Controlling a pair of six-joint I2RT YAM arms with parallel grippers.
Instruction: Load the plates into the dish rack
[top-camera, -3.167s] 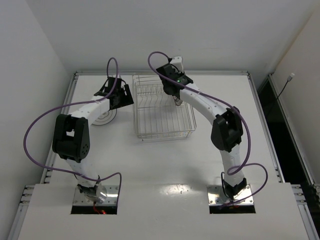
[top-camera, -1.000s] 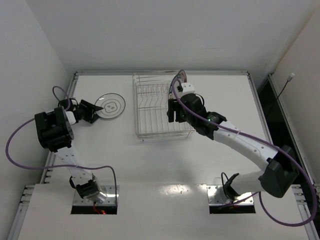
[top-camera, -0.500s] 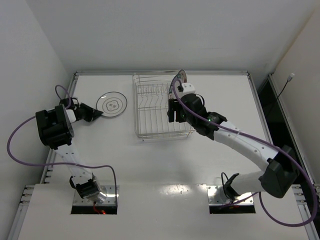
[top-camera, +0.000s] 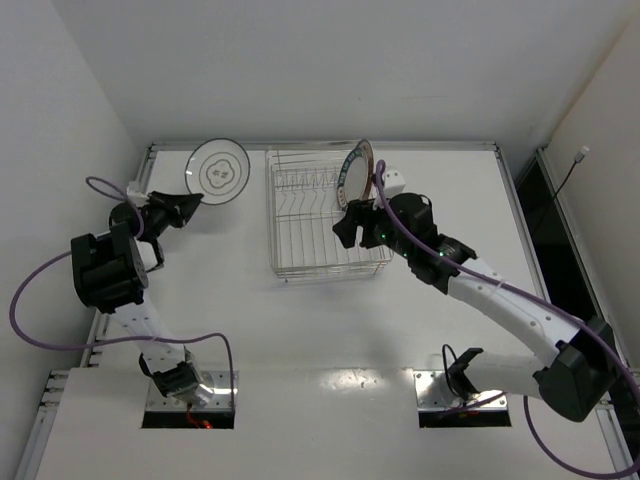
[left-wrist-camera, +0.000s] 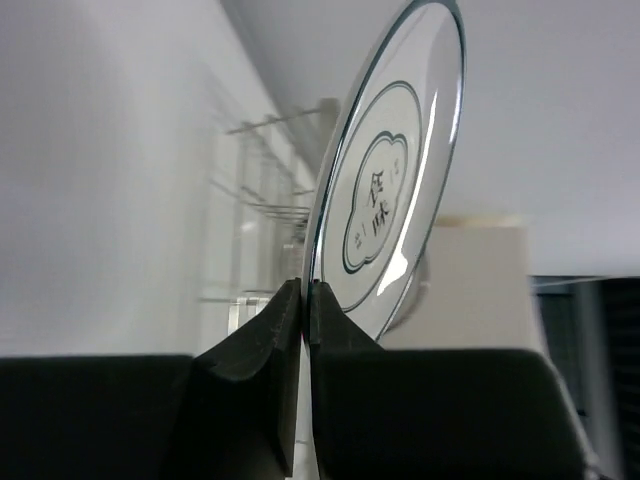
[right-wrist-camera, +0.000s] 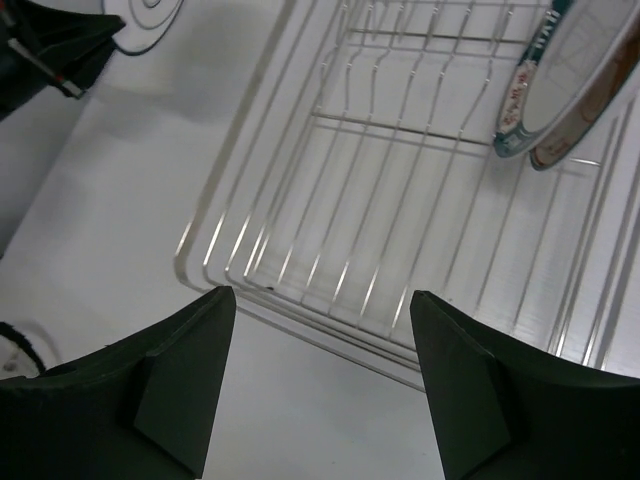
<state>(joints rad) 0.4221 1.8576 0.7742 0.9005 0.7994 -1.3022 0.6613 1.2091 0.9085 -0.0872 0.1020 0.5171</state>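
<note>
**Q:** Left gripper (left-wrist-camera: 303, 292), how did the fingers stand?

**A:** They were pinched nearly together, with only the lower rim of the grey-marked plate (left-wrist-camera: 385, 190) between the pads. The grip was at the edge and nowhere else.

**Q:** Plate attitude?

**A:** It stood on edge above the fingers in the wrist view. From overhead it was tipped up with its face toward the camera (top-camera: 220, 172), over the far left corner of the table (top-camera: 300, 330). The left gripper (top-camera: 183, 205) was just below it. The plate was left of the dish rack (top-camera: 325, 272) and not touching it.

**Q:** Right gripper (right-wrist-camera: 322, 297)?

**A:** The fingers were spread wide with nothing between them; only rack wires and table showed through the gap. No contact with anything was visible.

**Q:** Where was it?

**A:** It hung over the dish rack (right-wrist-camera: 330, 130), pointing down at the near part of the floor wires. Overhead it sat over the rack's right side (top-camera: 347, 228).

**Q:** Rack contents?

**A:** The blue-rimmed plate (right-wrist-camera: 540, 70) stood on edge at the rack's far right corner, leaning over, and overhead its face showed (top-camera: 355, 172). A second plate (right-wrist-camera: 585, 125) stood right behind it, touching or nearly so. Only a rim strip of that one showed, so its pattern could not be read. The remaining tines along the far side held nothing.

**Q:** Rack placement?

**A:** It sat flat on the table, at mid-width and toward the far edge.
</note>
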